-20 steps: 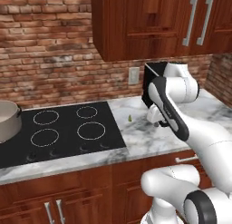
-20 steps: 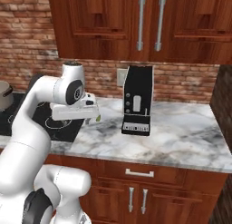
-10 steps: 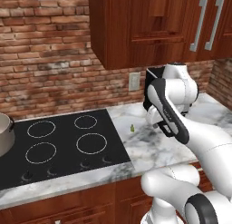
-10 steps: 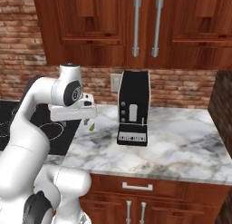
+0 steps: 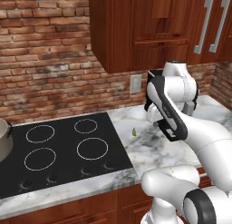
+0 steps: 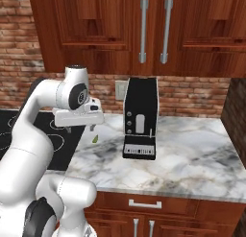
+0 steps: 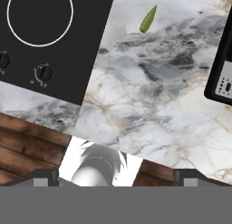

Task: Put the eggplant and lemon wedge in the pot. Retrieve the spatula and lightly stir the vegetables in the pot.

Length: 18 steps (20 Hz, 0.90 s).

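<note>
While the marble counter (image 7: 149, 96) spreads beneath the hand, the black cooktop (image 5: 59, 150) is seen at its left end, and the pot (image 5: 3, 139) is glimpsed at that cooktop's far left edge, well apart from the arm. A black coffee machine (image 6: 140, 118) stands against the brick wall. The gripper (image 6: 80, 129) is held above the counter with its jaws spread fully wide and nothing between them. The lemon wedge (image 7: 148, 18) lies on the marble just beside the cooktop edge, ahead of the gripper and lower, its long axis slanted across the hand view. A forward, downward reach is judged to be needed.
</note>
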Tool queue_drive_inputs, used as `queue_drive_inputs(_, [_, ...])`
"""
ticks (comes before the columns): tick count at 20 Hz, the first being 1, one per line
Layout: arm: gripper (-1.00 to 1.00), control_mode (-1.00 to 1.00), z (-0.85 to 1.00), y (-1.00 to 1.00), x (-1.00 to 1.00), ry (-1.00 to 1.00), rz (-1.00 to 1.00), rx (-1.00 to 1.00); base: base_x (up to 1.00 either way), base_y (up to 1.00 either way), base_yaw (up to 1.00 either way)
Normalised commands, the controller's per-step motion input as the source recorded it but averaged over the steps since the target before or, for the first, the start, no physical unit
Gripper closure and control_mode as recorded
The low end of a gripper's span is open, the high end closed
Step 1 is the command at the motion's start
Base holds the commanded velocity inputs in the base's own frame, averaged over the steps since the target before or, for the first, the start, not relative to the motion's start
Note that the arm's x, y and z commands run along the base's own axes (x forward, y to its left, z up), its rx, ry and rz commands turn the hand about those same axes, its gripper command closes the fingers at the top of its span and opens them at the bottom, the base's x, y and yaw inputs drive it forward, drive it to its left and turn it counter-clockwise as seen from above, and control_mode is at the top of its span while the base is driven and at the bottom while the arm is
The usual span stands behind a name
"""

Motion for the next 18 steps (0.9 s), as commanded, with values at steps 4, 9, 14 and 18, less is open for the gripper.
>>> queue_drive_inputs(4, [-1.00, 1.00, 0.00, 0.00, 0.00, 0.00, 0.00, 0.00, 0.00, 0.00, 0.00])
queue_drive_inputs(9, [-1.00, 1.00, 0.00, 0.00, 0.00, 0.00, 0.00, 0.00, 0.00, 0.00, 0.00])
queue_drive_inputs(14, [-1.00, -1.00, -0.32, 0.00, 0.00, 0.03, 0.00, 0.02, 0.00, 0.00, 0.00])
queue_drive_inputs(18, [-1.00, -1.00, -0.86, 0.03, 0.00, 0.00, 0.00, 0.14, 0.00, 0.00, 0.00])
